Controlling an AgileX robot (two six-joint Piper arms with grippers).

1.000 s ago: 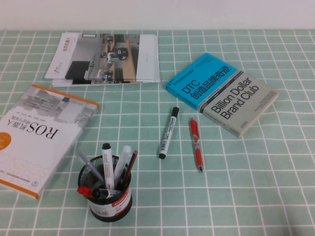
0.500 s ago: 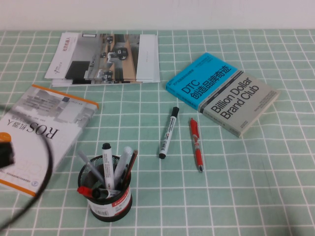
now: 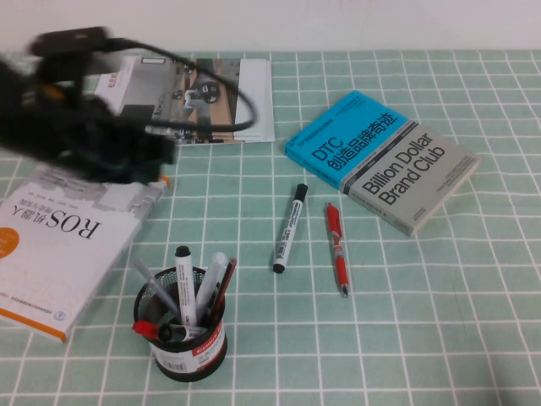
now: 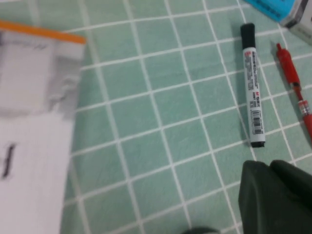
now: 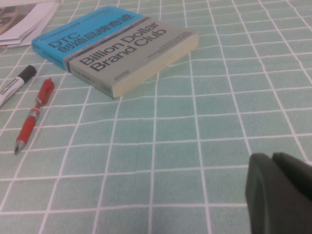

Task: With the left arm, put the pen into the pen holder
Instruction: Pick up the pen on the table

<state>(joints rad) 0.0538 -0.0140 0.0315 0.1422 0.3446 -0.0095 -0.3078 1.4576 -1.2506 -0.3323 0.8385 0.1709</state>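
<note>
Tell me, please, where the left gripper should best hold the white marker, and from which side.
Probably mid-barrel on the pen, coming from above: it lies flat with bare cloth either side, the red pen apart. The left gripper, shut, must open first. The right gripper is parked.

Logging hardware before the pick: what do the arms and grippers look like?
The left arm is black and blurred, with a black cable looping off it. The left gripper shows rounded matte dark fingers. The right gripper looks the same; its arm is unseen.
</note>
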